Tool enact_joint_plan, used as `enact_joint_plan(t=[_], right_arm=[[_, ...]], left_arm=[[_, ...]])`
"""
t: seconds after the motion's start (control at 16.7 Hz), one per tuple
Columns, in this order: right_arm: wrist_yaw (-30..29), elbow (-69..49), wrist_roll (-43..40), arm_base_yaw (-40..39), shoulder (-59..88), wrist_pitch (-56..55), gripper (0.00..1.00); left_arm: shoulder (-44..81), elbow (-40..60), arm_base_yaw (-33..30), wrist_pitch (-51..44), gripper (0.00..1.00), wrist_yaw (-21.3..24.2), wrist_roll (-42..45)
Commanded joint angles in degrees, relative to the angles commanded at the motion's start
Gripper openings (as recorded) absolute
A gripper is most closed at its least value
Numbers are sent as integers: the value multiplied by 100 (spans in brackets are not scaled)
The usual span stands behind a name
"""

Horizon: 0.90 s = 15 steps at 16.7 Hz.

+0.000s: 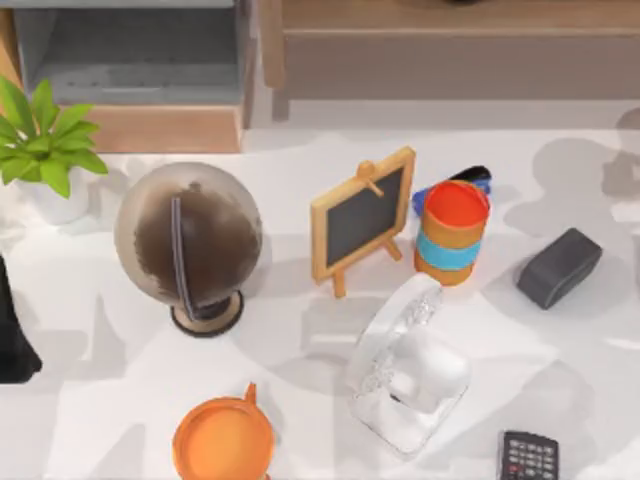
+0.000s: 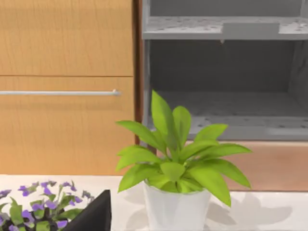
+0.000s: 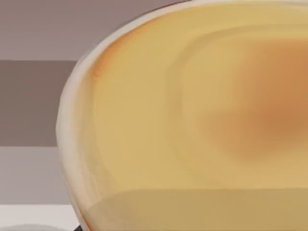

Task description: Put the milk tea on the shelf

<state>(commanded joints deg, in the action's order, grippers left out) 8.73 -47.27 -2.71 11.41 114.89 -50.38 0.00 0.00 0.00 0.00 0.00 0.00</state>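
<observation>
Landmark = globe [image 1: 190, 245], a mottled brown-grey sphere on a round dark base, in a dark arc frame.

- Milk tea [image 1: 222, 440]: I take it to be the tan, pale-rimmed cup close up in the right wrist view. It is up off the table at the right gripper, out of the top view, near the shelf.
- Shelf [image 1: 165, 128]: behind the globe, past the table's far edge. Tan wooden boards, grey inner panels. In the left wrist view its open grey bays [image 2: 216, 130] sit beside wood drawer fronts with a thin metal bar handle [image 2: 57, 93].
- The globe itself stands between an orange cup at the near edge and the shelf.
- Left of the globe: a potted plant [image 1: 45, 150] with glossy green leaves in a white pot.
- Right of the globe: a small chalkboard easel [image 1: 360, 215] with a wood frame and dark slate. Further right is an orange-and-blue banded can [image 1: 452, 235], then a dark grey rounded block [image 1: 558, 267].
- Front-right of the globe: a clear glassy object [image 1: 405, 375], and past it a black calculator [image 1: 528, 457].
- Table surface: plain matte white with soft shadows.
- Left arm [image 1: 12, 340]: at the table's edge left of the globe. Left gripper [image 2: 94, 216] is a dark wedge near purple flowers [image 2: 33, 211]; can't tell if it's open or closed.
- The right wrist view has a smooth tan-orange curved surface [image 3: 202, 120] with a pale rim, very close. Right gripper state: can't tell.
</observation>
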Motion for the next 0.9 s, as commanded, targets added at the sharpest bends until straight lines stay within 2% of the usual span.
enact_joint_plan(t=[0.6,0.9], right_arm=[[6,-104,10,99,-378,200,0],[-13,-246,25,348,-1086,964,0]], left_arm=[[0,0,0,0,100,0,0],[0,0,0,0,100,0,0]])
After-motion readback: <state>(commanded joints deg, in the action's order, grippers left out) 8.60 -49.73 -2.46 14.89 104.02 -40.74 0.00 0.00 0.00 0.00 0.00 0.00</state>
